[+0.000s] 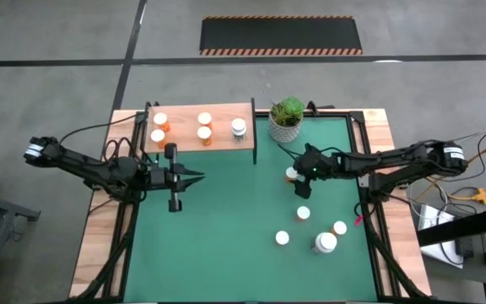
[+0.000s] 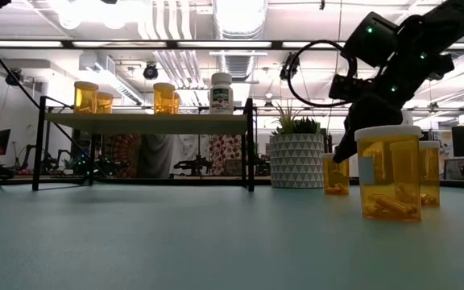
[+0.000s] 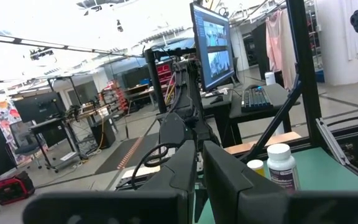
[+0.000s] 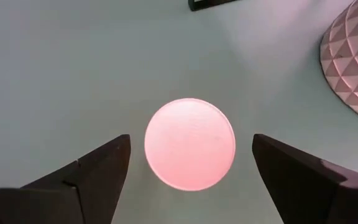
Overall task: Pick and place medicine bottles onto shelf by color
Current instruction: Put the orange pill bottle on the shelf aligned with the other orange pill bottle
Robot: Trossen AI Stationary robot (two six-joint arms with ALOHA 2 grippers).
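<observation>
**Claw poised over a bottle by the plant**

Fingers of the right gripper [image 4: 188, 162] were spread wide on either side of an orange bottle [image 1: 291, 174], not touching its cap, near the potted plant [image 1: 286, 118]. Five bottles stood on the shelf [image 1: 222, 135]. The left gripper [image 1: 199, 178], pressed together, waited beside the shelf.

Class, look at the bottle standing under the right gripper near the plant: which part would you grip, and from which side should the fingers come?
Grip the cylindrical body just under the cap, coming straight down from above. The bottle stands upright, its round cap facing the right gripper, whose open fingers already straddle it with room on both sides. The plant pot stands off to one side, so a vertical approach probably avoids it.
</observation>
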